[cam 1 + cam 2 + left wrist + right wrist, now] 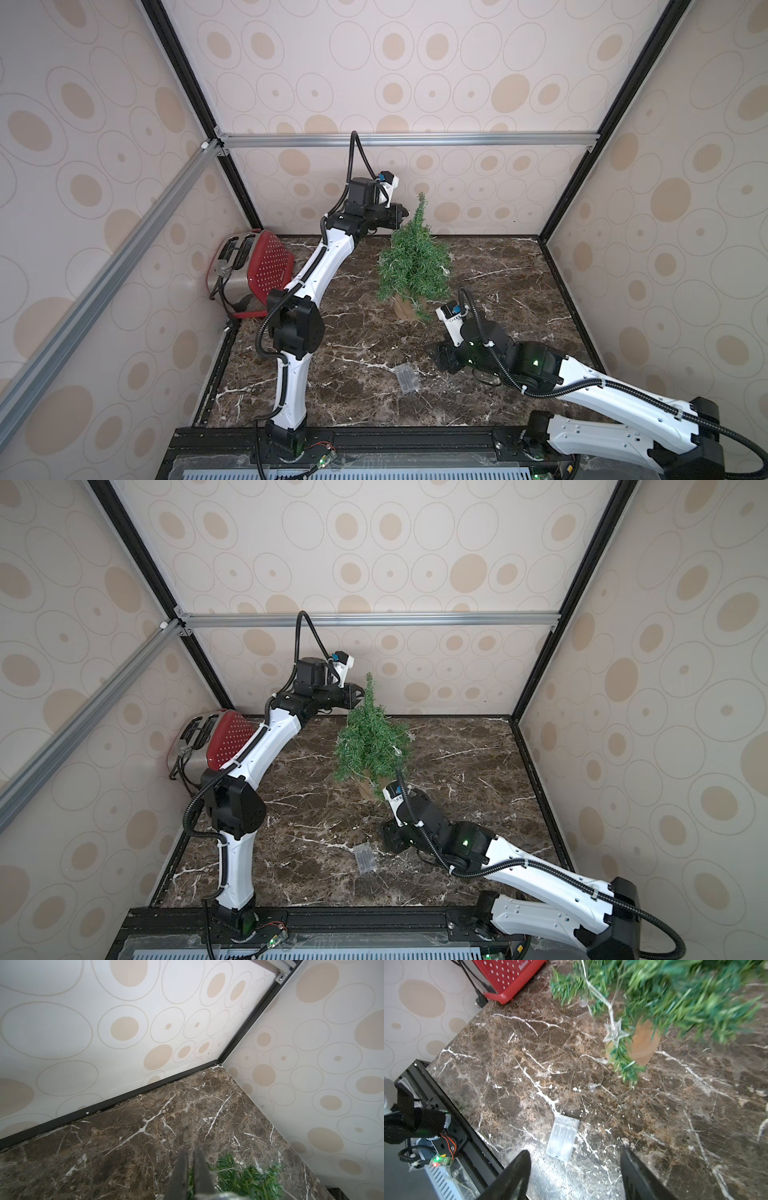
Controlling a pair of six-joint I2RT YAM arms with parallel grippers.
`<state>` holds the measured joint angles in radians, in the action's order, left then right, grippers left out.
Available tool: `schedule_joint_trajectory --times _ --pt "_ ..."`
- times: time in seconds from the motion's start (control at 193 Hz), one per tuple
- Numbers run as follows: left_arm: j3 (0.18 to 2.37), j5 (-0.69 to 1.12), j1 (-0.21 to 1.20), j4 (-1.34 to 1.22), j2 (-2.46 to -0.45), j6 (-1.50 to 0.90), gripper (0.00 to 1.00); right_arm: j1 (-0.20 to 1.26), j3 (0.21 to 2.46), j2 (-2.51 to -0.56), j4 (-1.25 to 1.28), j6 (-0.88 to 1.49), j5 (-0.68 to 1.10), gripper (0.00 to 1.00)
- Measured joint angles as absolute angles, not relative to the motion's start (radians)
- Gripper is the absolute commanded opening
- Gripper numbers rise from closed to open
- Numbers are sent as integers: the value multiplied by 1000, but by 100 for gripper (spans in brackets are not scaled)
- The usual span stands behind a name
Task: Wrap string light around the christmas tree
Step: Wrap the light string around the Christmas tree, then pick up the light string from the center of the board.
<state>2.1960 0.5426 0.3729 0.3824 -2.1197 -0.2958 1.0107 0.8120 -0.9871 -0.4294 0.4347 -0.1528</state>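
While your right tool [575, 1151] hangs released above the one battery box [563, 1138], its string light [591, 1086] trails to the one christmas tree [411, 257] mid-worktop [519, 299], with open room rightward. Left tool [404, 212] by the treetop is nearly clenched; you cannot tell its grip. One toaster [253, 270] crowds the far-left corner.

toaster [257, 270]: red, back-left corner | table [519, 291]: brown marble
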Motion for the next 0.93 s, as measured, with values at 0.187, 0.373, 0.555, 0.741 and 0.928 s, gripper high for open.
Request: schedule_joint_trajectory --times 0.187,0.373,0.555,0.741,0.928 --pt "2193 544 375 409 -2120 -263 60 1011 719 -1012 -356 477 -115 80" --pt "2144 467 366 467 -2094 -208 92 1020 676 -1091 -287 490 -90 91" --pt "2082 387 341 500 -2019 -184 99 1081 675 -1207 -237 491 -112 99" --pt "2056 303 332 506 -1918 -183 99 1121 682 -1338 -219 508 -136 100" --pt "2035 203 332 503 -1854 -183 99 1143 719 -1443 -198 535 -142 100"
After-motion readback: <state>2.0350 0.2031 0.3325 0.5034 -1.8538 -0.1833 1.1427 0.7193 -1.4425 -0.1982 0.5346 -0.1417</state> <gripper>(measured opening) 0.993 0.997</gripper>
